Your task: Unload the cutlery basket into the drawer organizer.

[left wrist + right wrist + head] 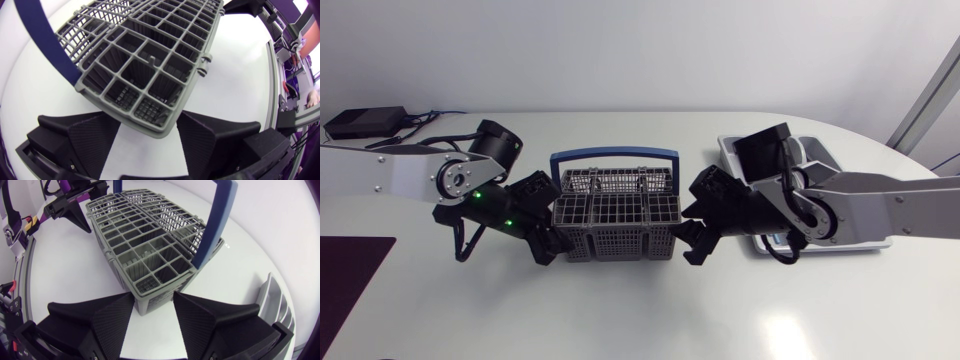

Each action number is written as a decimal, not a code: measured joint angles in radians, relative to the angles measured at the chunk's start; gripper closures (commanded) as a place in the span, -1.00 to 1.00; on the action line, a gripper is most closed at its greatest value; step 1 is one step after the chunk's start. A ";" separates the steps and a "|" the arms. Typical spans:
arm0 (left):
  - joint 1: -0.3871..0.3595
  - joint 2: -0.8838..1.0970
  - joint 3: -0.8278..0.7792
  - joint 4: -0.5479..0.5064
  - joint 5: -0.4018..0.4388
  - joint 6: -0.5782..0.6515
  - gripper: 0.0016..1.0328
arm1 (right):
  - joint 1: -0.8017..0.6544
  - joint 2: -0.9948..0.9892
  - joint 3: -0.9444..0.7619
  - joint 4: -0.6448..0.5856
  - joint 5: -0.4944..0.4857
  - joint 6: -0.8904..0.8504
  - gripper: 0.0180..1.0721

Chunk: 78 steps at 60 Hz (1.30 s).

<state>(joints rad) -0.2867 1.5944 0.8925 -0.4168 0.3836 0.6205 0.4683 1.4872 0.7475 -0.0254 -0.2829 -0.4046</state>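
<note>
Between the two arms, at the middle of the worktop (620, 320), sits the grey cutlery basket (615, 215), its blue handle (615, 155) arched over it. I see no cutlery in its cells. The left gripper (149, 120) and right gripper (154, 300) each have their fingers spread wide, pressed on both sides of one end of it. If one arm rises or pulls ahead of the other, I reckon the tapered plastic could slip from the wedges, or the basket could twist and tip. The pale drawer organizer (820, 155) lies partly under the right arm, so swinging that way risks a knock.
</note>
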 measured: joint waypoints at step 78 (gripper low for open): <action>0.303 -0.654 -0.184 0.027 0.001 -0.058 -0.90 | -0.318 -0.695 -0.182 -0.130 0.059 -0.045 -0.91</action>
<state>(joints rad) 0.0158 0.9405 0.7082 -0.3901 0.3843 0.5621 0.1501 0.7925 0.5659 -0.1555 -0.2241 -0.4496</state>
